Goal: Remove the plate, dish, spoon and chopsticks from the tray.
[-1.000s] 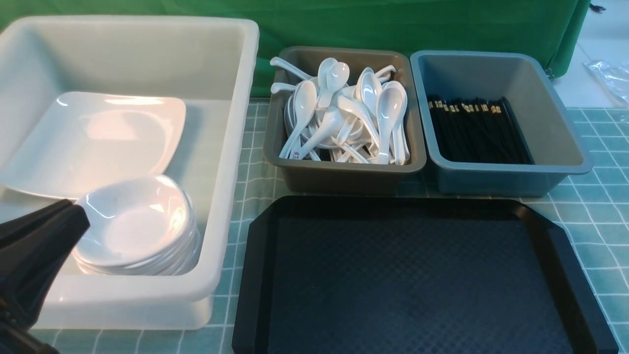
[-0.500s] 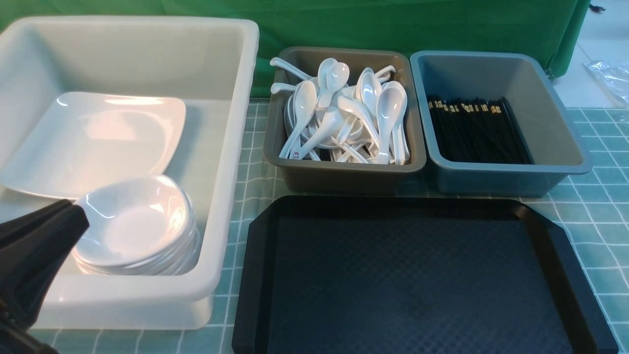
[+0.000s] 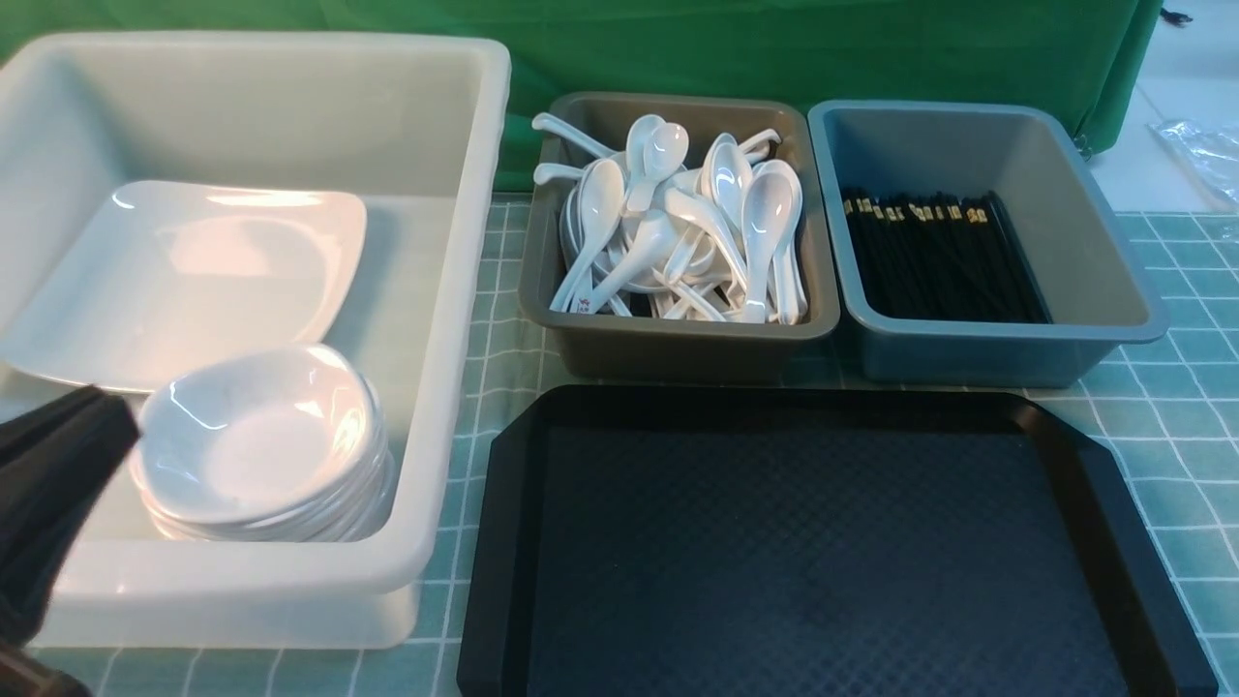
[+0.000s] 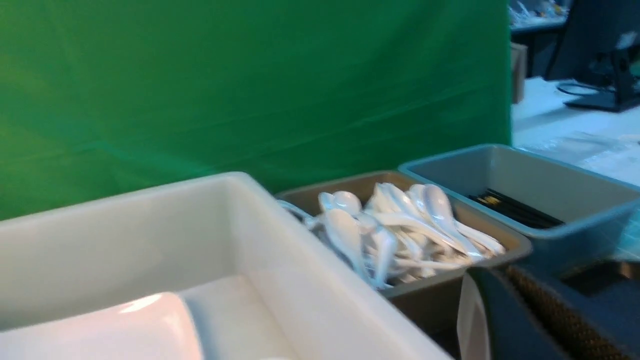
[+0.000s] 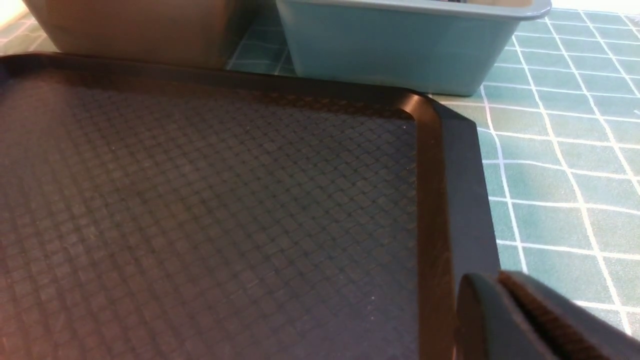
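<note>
Left arm at the white tub's near-left corner; tray bare.

The left gripper [image 3: 58, 484] shows only as a dark shape over the white tub [image 3: 455, 290]; its jaws are shut, and it holds nothing visible. Just beside it sits the dish [image 3: 256, 436] atop its stack, with the plate [image 3: 194, 281] behind, both inside the tub. The tray [image 3: 823, 542] lies right of the tub. The right gripper's [image 5: 530, 320] finger hangs over the tray's rim, its opening unclear.
</note>
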Controlling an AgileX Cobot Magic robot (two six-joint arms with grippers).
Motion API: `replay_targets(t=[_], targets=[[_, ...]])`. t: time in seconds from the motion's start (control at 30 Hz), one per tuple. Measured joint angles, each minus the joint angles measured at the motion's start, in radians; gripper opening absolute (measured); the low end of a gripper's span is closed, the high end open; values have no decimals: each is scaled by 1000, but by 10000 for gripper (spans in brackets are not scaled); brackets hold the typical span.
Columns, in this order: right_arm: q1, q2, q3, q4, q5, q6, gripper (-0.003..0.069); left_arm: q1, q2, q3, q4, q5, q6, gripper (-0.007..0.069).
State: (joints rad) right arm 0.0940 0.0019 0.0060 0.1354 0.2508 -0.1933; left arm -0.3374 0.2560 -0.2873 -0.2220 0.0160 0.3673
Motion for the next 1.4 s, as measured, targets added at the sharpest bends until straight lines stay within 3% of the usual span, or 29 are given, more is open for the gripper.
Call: replay_targets(t=[0.03,0.2,0.37,0.5,1.4], targets=[[0,0,0,0,0,0,67,8,-6,10,1,-1,-10,13],[0,0,0,0,0,0,75,238,-194,193,64,24,-178,13],[0,-1,0,0,-1,0,92,331,-252,291,122,141,-335,13],[0,-1,0,0,-1,0,109,340,-255,294,146,223,-367,13],[0,-2,0,0,-1,1,160,340,-255,294,173,222,-374,17]])
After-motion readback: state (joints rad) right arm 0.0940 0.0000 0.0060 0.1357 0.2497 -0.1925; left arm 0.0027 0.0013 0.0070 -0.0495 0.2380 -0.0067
